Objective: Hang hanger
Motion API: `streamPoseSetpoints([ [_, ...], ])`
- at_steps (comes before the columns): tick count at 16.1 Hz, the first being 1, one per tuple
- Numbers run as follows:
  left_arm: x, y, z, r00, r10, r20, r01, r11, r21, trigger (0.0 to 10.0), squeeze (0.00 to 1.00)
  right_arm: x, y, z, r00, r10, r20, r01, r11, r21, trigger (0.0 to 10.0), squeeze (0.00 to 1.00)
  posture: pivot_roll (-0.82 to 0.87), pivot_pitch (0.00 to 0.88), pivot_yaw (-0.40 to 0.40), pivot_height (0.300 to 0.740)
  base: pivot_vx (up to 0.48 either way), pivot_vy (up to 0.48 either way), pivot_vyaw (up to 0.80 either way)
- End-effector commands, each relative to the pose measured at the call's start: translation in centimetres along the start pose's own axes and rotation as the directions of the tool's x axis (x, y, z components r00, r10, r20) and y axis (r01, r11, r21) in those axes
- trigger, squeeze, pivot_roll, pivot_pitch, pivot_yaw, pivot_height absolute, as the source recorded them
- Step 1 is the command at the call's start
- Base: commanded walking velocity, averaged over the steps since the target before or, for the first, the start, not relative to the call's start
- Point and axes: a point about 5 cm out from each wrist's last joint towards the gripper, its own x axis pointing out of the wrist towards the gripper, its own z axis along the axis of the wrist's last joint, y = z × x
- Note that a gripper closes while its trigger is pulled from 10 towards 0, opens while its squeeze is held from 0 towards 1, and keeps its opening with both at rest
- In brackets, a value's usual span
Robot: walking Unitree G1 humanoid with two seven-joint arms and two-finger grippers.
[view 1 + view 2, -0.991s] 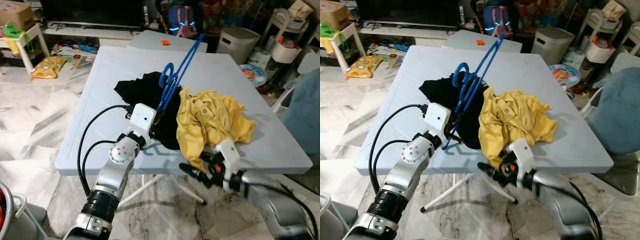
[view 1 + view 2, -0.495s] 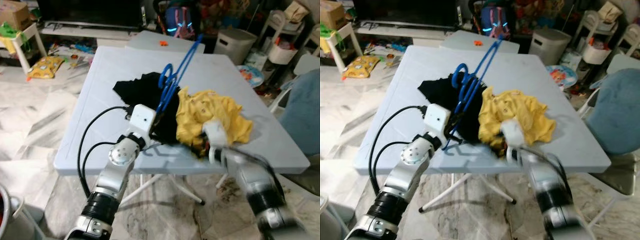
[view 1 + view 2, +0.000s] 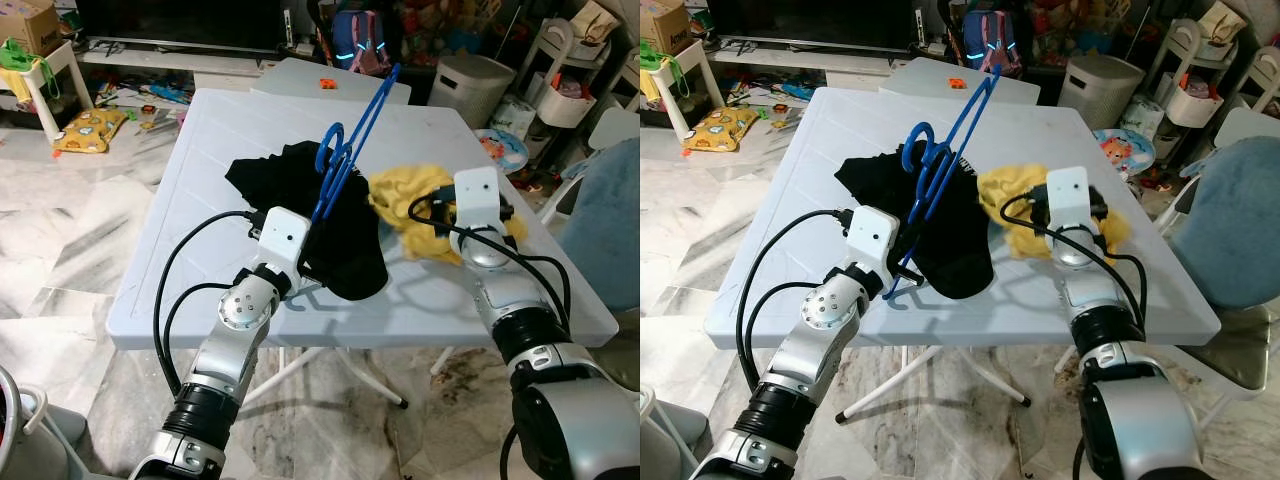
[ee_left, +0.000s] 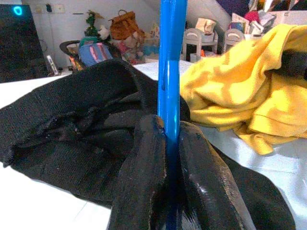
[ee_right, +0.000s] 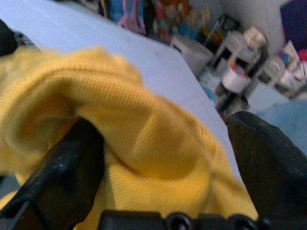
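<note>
Since a second ago the right arm has swung up from under the near edge of the table and now reaches over it, and the yellow shirt [image 3: 420, 205] has bunched up into a smaller heap further back.

The blue hanger [image 3: 345, 150] stands tilted in the middle of the frame, with its hook partway up on its left side, over the black cloth, and its long part pointing up toward the top middle. The left claw [image 4: 168, 187] has its two black fingers [image 4: 139, 177] squeezed tight on the hanger's blue bar, low down and just in front of the black cloth [image 3: 330, 215]. The black cloth lies spread in the middle of the table, under and behind the hanger.

The yellow shirt sits just to the right of the black cloth, touching it. The right claw [image 5: 163, 158] is pushed into the shirt with its fingers [image 5: 62, 177] spread wide apart, one on each side of a thick fold of yellow. I cannot tell if it is really gripping that fold.

A grey-blue chair [image 3: 610, 230] stands at the right edge of the frame. Toys and boxes lie on the marble floor [image 3: 70, 240] in the upper left.
</note>
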Motion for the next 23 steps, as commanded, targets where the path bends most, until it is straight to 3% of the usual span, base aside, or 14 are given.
streamPoseSetpoints([
  [1, -0.1, -0.6, -0.7, 0.999, -0.015, -0.035, 0.015, 1.0, -0.003, 10.0, 0.0, -0.3, 0.3, 0.2, 0.997, 0.05, 0.065, -0.051, 0.998, 0.022, 10.0, 0.0, 0.08, 0.0, -0.141, 0.74, 0.0, 0.0, 0.0],
  [4, -0.1, -0.6, -0.7, 0.999, -0.014, -0.036, 0.014, 1.0, -0.006, 10.0, 0.0, -1.9, 0.0, -1.6, 0.982, 0.154, 0.107, -0.159, 0.987, 0.036, 10.0, 0.0, 0.07, 0.0, -0.136, 0.74, 0.0, 0.0, 0.0],
  [7, -0.2, -0.6, -1.0, 0.998, -0.03, -0.047, 0.03, 1.0, -0.01, 10.0, 0.0, -5.1, -3.0, -3.9, 0.98, 0.155, 0.127, -0.148, 0.987, -0.063, 10.0, 0.0, 0.05, 0.0, -0.116, 0.74, 0.0, 0.0, 0.0],
  [8, -0.2, -0.6, -1.0, 0.998, -0.033, -0.048, 0.032, 0.999, -0.01, 10.0, 0.0, -5.4, -3.3, -4.0, 0.98, 0.154, 0.125, -0.148, 0.987, -0.062, 10.0, 0.0, 0.05, 0.0, -0.116, 0.74, 0.0, 0.0, 0.0],
  [9, -0.1, -0.7, -1.0, 0.998, -0.042, -0.049, 0.042, 0.999, -0.011, 10.0, 0.0, -7.2, -4.5, -5.2, 0.981, 0.174, 0.081, -0.171, 0.985, -0.034, 10.0, 0.0, 0.04, 0.0, -0.107, 0.74, 0.0, 0.0, 0.0],
  [11, 0.0, -0.8, -1.0, 0.998, -0.049, -0.05, 0.048, 0.999, -0.011, 10.0, 0.0, -8.8, -4.6, -5.9, 0.97, 0.237, 0.056, -0.236, 0.971, -0.031, 10.0, 0.0, 0.03, 0.0, -0.099, 0.74, 0.0, 0.0, 0.0],
  [13, 0.1, -1.0, -1.0, 0.997, -0.063, -0.05, 0.063, 0.998, -0.011, 10.0, 0.0, -11.6, -3.7, -6.7, 0.918, 0.397, -0.003, -0.396, 0.917, -0.037, 10.0, 0.0, 0.02, 0.0, -0.094, 0.74, 0.0, 0.0, 0.0],
  [14, 0.1, -1.0, -1.0, 0.996, -0.068, -0.051, 0.068, 0.998, -0.01, 10.0, 0.0, -13.4, -2.9, -7.0, 0.855, 0.516, -0.039, -0.518, 0.855, -0.035, 10.0, 0.0, 0.02, 0.0, -0.092, 0.74, 0.0, 0.0, 0.0],
  [16, 0.2, -1.1, -1.0, 0.996, -0.069, -0.049, 0.068, 0.998, -0.011, 10.0, 0.0, -14.5, -3.1, -6.8, 0.833, 0.552, -0.042, -0.554, 0.832, -0.023, 10.0, 0.0, 0.02, 0.0, -0.097, 0.74, 0.0, 0.0, 0.0],
  [19, -0.1, -0.9, -1.1, 0.996, -0.076, -0.055, 0.075, 0.997, -0.03, 10.0, 0.0, -14.6, -4.0, -5.8, 0.875, 0.484, 0.007, -0.484, 0.875, 0.019, 10.0, 0.0, 0.03, 0.0, -0.103, 0.74, 0.0, 0.0, 0.0],
  [23, -1.2, -1.1, -1.4, 0.993, -0.111, -0.049, 0.109, 0.993, -0.045, 10.0, 0.0, -14.8, -5.5, -4.0, 0.973, 0.213, 0.085, -0.223, 0.965, 0.137, 10.0, 0.0, 0.02, 0.0, -0.097, 0.74, 0.0, 0.0, 0.0],
])
